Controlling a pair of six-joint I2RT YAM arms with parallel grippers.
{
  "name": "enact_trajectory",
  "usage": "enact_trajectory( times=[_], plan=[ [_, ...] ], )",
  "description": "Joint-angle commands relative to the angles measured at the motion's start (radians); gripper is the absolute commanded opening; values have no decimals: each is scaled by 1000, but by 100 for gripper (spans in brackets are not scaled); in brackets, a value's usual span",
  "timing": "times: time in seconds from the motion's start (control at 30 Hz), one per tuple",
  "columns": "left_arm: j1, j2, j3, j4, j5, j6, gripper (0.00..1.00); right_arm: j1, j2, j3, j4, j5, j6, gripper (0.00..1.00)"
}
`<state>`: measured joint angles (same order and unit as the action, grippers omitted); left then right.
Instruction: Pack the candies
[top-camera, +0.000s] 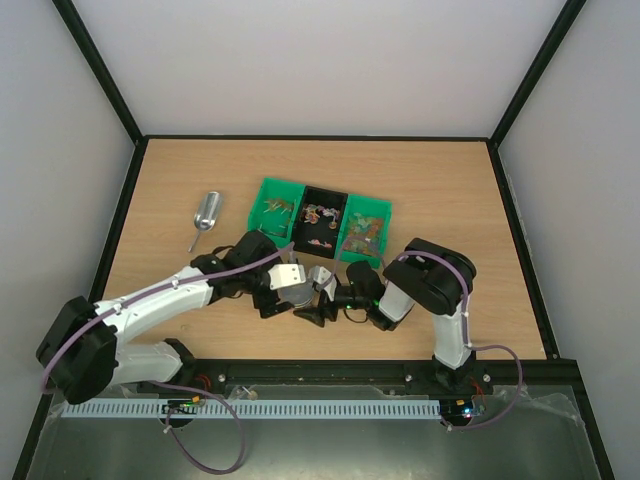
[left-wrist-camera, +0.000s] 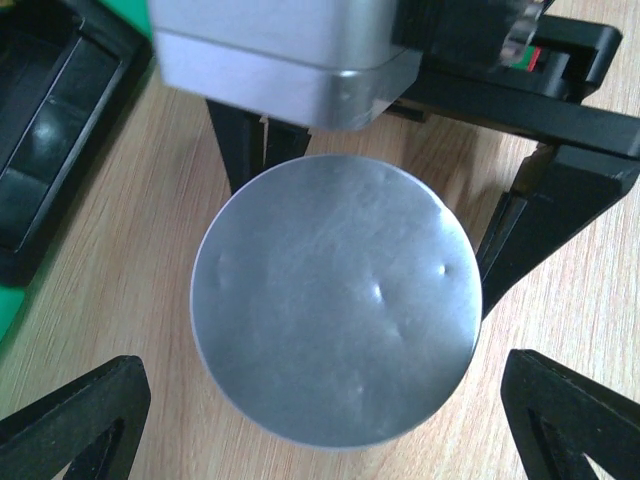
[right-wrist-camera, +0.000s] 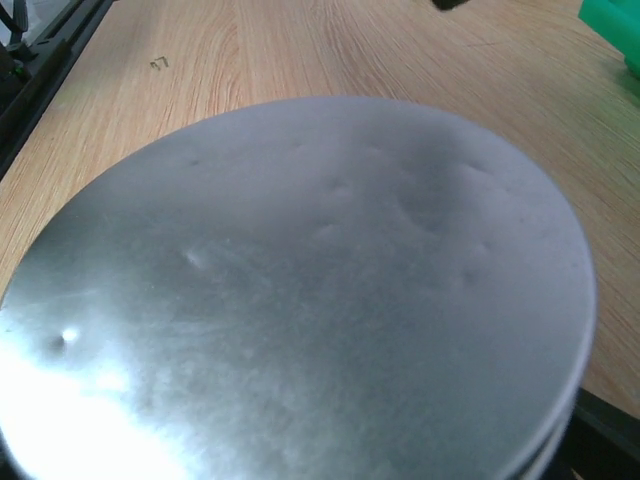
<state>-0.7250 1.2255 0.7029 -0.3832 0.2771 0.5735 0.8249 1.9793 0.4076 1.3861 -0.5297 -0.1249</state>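
Note:
The candies (top-camera: 320, 213) lie as small mixed-colour pieces in a row of three bins at mid-table. Nearer the arms, a round silver lid (left-wrist-camera: 335, 300) lies flat, lightly dented; it fills the right wrist view (right-wrist-camera: 300, 290). What is under it is hidden. My left gripper (left-wrist-camera: 320, 420) hangs above it, open, its fingertips (left-wrist-camera: 80, 420) well clear of the rim on both sides. My right gripper (left-wrist-camera: 370, 235) comes in from the other side, open, its black fingers (left-wrist-camera: 505, 235) flanking the lid lower down. Whether they touch anything beneath is hidden. Both grippers (top-camera: 310, 300) meet there.
A metal scoop (top-camera: 205, 215) lies on the table left of the bins. Two green bins (top-camera: 272, 208) flank the black middle bin (left-wrist-camera: 50, 130), close behind the lid. The table's black frame runs along the near edge (top-camera: 400, 372).

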Motion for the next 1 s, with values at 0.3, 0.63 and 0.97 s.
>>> enact_trajectory(
  times=[0.3, 0.63, 0.97],
  plan=[
    [-60, 64, -15, 120, -79, -82, 99, 8, 31, -15, 81, 18, 8, 81],
    [-65, 56, -43, 131, -161, -64, 99, 7, 33, -37, 97, -1, -6, 71],
    [-19, 21, -75, 119, -164, -52, 95, 7, 38, -66, 110, -29, -45, 61]
  ],
)
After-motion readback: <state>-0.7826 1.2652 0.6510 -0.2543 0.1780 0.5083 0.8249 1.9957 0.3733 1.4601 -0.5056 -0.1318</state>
